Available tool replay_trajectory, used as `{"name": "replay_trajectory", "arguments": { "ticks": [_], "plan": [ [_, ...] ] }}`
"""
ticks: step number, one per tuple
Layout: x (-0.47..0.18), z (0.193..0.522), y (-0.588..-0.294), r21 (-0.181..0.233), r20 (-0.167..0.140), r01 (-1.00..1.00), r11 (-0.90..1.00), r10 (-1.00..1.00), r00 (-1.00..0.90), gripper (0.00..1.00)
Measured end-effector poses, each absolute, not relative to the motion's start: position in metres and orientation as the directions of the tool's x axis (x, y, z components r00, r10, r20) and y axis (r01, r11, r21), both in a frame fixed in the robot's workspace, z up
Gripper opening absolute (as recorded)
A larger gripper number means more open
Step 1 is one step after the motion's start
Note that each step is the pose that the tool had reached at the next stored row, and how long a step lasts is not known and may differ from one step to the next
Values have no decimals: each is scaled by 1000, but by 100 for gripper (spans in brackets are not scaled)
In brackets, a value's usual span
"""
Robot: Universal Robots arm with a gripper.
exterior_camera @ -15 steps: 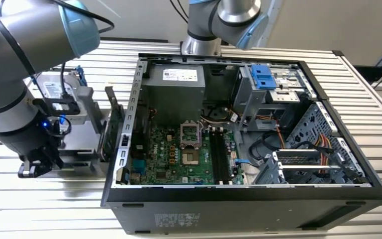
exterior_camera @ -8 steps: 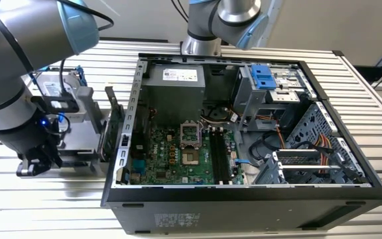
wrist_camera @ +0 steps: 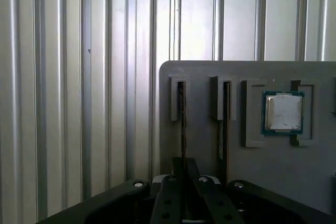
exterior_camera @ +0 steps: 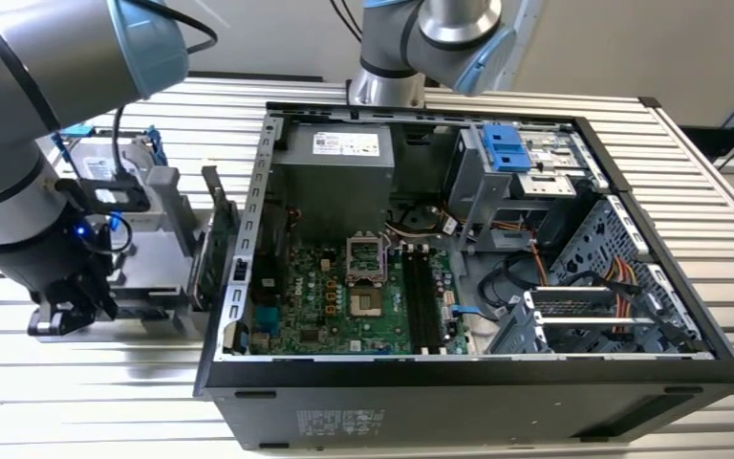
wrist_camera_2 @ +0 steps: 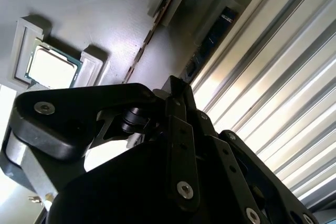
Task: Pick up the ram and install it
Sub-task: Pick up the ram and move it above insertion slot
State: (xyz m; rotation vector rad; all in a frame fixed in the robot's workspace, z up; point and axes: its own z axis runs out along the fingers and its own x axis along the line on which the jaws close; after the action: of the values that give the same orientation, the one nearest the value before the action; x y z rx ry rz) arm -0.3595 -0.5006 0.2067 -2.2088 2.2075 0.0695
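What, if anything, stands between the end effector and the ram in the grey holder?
Nothing visible. In the first wrist view the end effector lines up with the ram, standing on edge in a slot of the grey holder; the processor lies aside.

The table (exterior_camera: 711, 163) is made of pale metal slats w/ grooves between them. Directly on it, an open black PC case (exterior_camera: 469, 406) lies on its side. Just beside the case, at the exterior view's left, stands a grey holder (exterior_camera: 163, 273). In the first wrist view its flat top carries a square processor chip (wrist_camera: 283, 113) in a recess, and the ram (wrist_camera: 182, 129) stands on edge in a slot.
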Motion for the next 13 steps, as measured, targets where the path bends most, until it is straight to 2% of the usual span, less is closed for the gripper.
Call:
{"name": "replay_trajectory", "arguments": {
  "ticks": [13],
  "plan": [
    [-359, 216, -501, 19, -44, -1000, -1, -999, 0, 0]
  ]
}}
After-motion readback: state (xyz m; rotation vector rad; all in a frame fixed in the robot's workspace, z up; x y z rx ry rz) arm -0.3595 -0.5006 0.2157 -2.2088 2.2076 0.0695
